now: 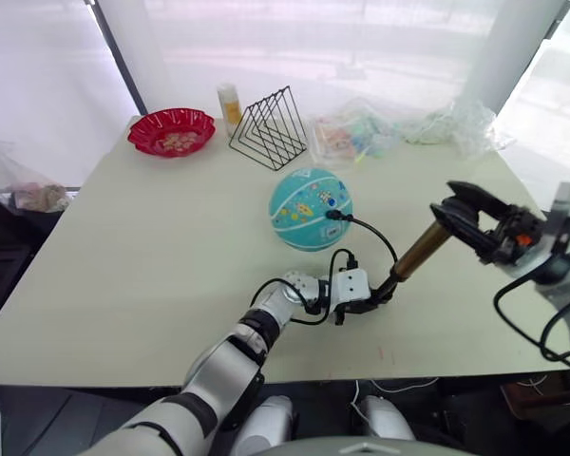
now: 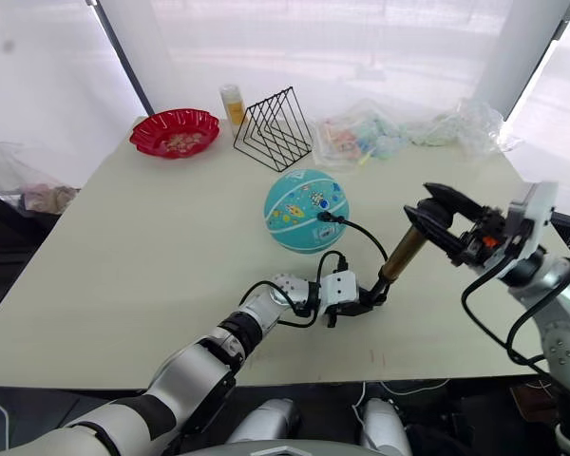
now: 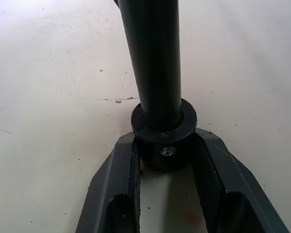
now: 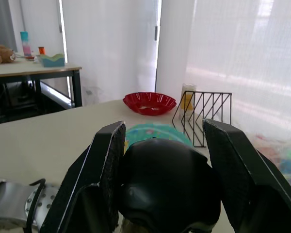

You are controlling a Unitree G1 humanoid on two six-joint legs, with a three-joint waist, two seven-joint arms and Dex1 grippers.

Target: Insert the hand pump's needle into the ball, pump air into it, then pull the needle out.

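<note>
The teal ball point(image 1: 310, 209) rests mid-table. The needle's black fitting point(image 1: 334, 215) sits against the ball's right side, and the pin itself is hidden. A thin black hose point(image 1: 378, 236) arcs from there down to the hand pump point(image 1: 419, 253), whose brass cylinder leans up to the right. My left gripper point(image 1: 378, 296) is shut on the pump's black bottom cap point(image 3: 164, 141) a little above the tabletop. At the pump's top, my right gripper point(image 1: 448, 201) is shut on the black T-handle point(image 4: 167, 179), one finger point(image 4: 106, 165) on each side.
A red bowl point(image 1: 171, 130), a yellow bottle point(image 1: 229, 104) and a black wire rack point(image 1: 269, 128) stand at the table's far edge. Clear plastic bags point(image 1: 361, 133) lie to their right. The pale table point(image 1: 123, 266) is bare to the left of my arms.
</note>
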